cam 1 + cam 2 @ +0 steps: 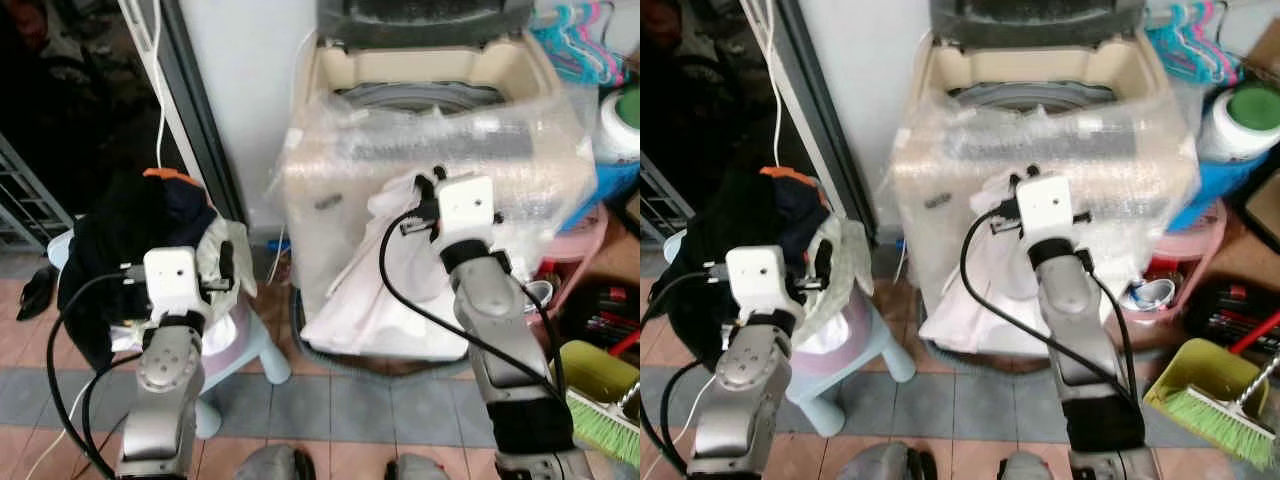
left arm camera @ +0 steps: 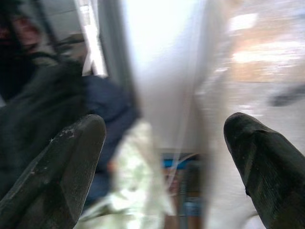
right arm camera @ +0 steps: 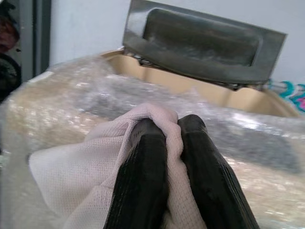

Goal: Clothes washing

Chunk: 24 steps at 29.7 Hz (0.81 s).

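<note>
A top-loading washing machine (image 1: 430,70) stands ahead with its lid up, its front wrapped in bubble wrap (image 1: 520,150). My right gripper (image 3: 172,125) is shut on a white mesh garment (image 1: 375,290), which hangs down the machine's front, just below the rim. A pile of dark clothes (image 1: 130,230) with an orange edge and a pale green piece lies on a light blue stool (image 1: 250,350) at the left. My left gripper (image 2: 164,157) is open above that pile, its fingers (image 2: 57,162) wide apart with nothing between them.
A dark doorway with a grey frame (image 1: 200,130) lies at the left. Right of the machine stand a white jug with a green cap (image 1: 1240,120), coloured hangers (image 1: 585,40), a pink basin (image 1: 585,245), and a green dustpan with brush (image 1: 1220,395). The floor is tiled.
</note>
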### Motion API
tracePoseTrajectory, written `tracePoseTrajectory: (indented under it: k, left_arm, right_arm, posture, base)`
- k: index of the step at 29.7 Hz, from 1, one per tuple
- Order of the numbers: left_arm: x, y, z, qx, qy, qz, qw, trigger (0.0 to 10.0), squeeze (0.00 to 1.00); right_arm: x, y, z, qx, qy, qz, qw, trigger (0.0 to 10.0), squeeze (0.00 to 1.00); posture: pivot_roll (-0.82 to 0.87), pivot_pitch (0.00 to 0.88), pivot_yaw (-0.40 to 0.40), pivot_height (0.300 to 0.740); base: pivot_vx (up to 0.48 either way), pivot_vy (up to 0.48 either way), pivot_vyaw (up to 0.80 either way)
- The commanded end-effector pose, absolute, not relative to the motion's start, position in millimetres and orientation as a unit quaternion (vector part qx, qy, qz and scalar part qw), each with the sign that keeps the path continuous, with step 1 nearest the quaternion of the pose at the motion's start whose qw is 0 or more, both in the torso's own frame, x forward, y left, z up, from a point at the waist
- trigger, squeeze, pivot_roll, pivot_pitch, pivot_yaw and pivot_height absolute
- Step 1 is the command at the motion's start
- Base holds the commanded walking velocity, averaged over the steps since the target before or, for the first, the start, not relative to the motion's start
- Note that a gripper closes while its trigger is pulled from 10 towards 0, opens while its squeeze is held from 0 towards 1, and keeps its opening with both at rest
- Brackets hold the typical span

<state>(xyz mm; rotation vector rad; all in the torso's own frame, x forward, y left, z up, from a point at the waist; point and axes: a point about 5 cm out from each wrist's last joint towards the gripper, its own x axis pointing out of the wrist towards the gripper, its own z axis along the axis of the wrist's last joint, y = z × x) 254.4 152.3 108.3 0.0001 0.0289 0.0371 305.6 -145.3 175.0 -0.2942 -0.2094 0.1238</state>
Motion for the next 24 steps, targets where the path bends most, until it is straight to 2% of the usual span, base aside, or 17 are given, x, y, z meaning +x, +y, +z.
tracePoseTrajectory:
  k: [1, 7, 12, 16, 24]
  left_arm:
    - [255.3, 155.1, 114.1, 0.004, 0.001, 0.019, 1.0, 10.0, 0.0]
    - [257.9, 151.5, 114.9, 0.001, -0.004, 0.011, 1.0, 10.0, 0.0]
    - [257.6, 151.9, 114.3, -0.001, -0.003, 0.016, 1.0, 10.0, 0.0]
    - [257.5, 151.5, 114.3, -0.002, -0.003, 0.017, 1.0, 10.0, 0.0]
    - [260.3, 147.2, 114.6, -0.004, -0.004, 0.009, 1.0, 10.0, 0.0]
  right_arm:
    - [313.2, -136.4, 203.3, -0.157, -0.167, 0.09, 0.969, 10.0, 0.0]
    - [335.6, -138.2, 243.4, -0.182, -0.219, 0.125, 0.951, 10.0, 0.0]
    - [342.7, -140.0, 255.2, -0.16, -0.227, 0.138, 0.951, 10.0, 0.0]
    - [341.8, -130.8, 259.6, -0.161, -0.243, 0.171, 0.941, 10.0, 0.0]
    - [339.1, -107.4, 274.1, -0.161, -0.275, 0.254, 0.913, 10.0, 0.0]
  posture:
    - [-0.05, 0.05, 0.095, 0.74]
    - [-0.06, 0.044, 0.092, 0.74]
    - [-0.06, 0.04, 0.086, 0.74]
    - [-0.05, 0.041, 0.087, 0.74]
    - [-0.06, 0.039, 0.09, 0.74]
  base:
    - [0.0, 0.0, 0.0]
    - [0.326, 0.0, 0.0]
    - [0.426, 0.0, 0.0]
    - [0.424, 0.0, 0.0]
    - [0.426, 0.0, 0.57]
